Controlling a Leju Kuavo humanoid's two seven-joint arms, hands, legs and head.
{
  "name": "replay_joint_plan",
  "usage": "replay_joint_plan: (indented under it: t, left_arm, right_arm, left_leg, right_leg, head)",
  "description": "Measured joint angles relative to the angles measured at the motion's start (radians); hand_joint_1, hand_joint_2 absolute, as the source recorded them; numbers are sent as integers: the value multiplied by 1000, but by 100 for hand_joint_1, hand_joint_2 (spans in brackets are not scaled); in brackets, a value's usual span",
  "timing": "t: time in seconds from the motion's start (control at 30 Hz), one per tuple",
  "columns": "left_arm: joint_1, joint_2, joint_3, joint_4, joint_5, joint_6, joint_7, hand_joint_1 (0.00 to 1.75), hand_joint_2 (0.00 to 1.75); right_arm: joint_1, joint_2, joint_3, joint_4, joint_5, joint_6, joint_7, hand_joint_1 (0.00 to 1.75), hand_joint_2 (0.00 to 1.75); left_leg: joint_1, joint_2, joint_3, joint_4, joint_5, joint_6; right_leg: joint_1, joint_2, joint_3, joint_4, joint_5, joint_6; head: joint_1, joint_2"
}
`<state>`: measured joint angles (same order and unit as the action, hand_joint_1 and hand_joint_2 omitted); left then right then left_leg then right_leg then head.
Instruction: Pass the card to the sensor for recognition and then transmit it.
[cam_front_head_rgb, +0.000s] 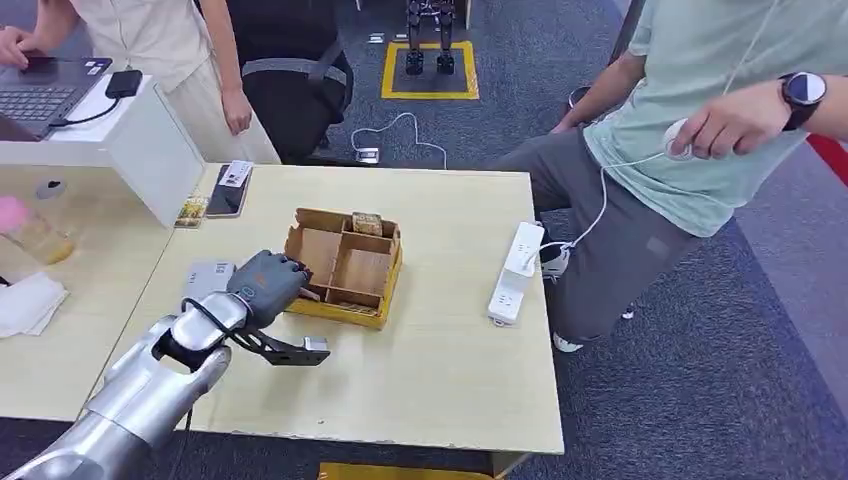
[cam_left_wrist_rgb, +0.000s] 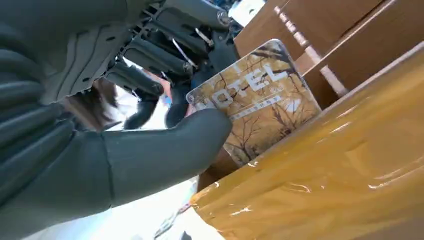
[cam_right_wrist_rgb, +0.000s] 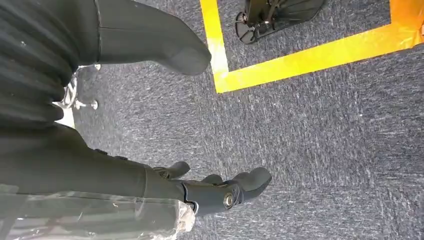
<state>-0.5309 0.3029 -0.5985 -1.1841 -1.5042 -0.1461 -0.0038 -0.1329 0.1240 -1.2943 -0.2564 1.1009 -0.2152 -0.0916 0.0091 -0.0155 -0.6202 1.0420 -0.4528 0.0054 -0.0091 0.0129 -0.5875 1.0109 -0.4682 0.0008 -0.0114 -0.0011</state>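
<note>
A brown cardboard box (cam_front_head_rgb: 345, 265) with several compartments stands mid-table, its front wrapped in yellow tape (cam_left_wrist_rgb: 340, 180). My left hand (cam_front_head_rgb: 265, 285) reaches into the box's left side. In the left wrist view its thumb (cam_left_wrist_rgb: 165, 150) and dark fingers (cam_left_wrist_rgb: 150, 65) pinch a tan hotel card (cam_left_wrist_rgb: 260, 97) printed with bare trees, just inside the box wall. Another card (cam_front_head_rgb: 367, 222) stands in the back compartment. A grey sensor unit (cam_front_head_rgb: 207, 278) lies on the table just left of my left hand. My right hand (cam_right_wrist_rgb: 150, 115) hangs over the carpet, fingers apart and holding nothing.
A white power strip (cam_front_head_rgb: 515, 272) lies near the table's right edge, beside a seated person (cam_front_head_rgb: 700, 130). A phone (cam_front_head_rgb: 230, 190) and a small card (cam_front_head_rgb: 192, 211) lie at the back left by a white partition (cam_front_head_rgb: 150, 145). Another person (cam_front_head_rgb: 160, 40) stands behind a laptop (cam_front_head_rgb: 45, 92).
</note>
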Motion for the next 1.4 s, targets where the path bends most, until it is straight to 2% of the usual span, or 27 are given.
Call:
replay_joint_plan:
  t: [0.43,0.7,0.83,1.0,1.4]
  left_arm:
    - [-1,0,0,6,8,0,0,175,175]
    - [-7,-5,1,10,67,3,-3,175,175]
    - [-50,-22,26,7,118,-8,13,175,175]
    - [-154,-43,90,-17,185,-75,13,175,175]
    - [-269,-67,140,-23,215,-107,14,175,175]
  right_arm:
    - [0,0,0,0,-2,0,3,0,175]
    - [0,0,0,0,-2,0,5,0,175]
    - [0,0,0,0,-2,0,8,0,175]
    - [0,0,2,0,2,0,13,0,175]
    - [1,0,5,0,11,2,20,0,175]
  left_leg:
    - [0,0,0,0,0,0]
    - [0,0,0,0,0,0]
    - [0,0,0,0,0,0]
    - [0,0,0,0,1,0]
    - [0,0,0,0,0,0]
  right_leg:
    - [0,0,0,0,0,0]
    - [0,0,0,0,0,0]
    - [0,0,0,0,0,0]
    - [0,0,0,0,0,0]
    - [0,0,-1,0,0,0]
  head:
    - [0,0]
    - [0,0]
    - [0,0]
    - [0,0]
    - [0,0]
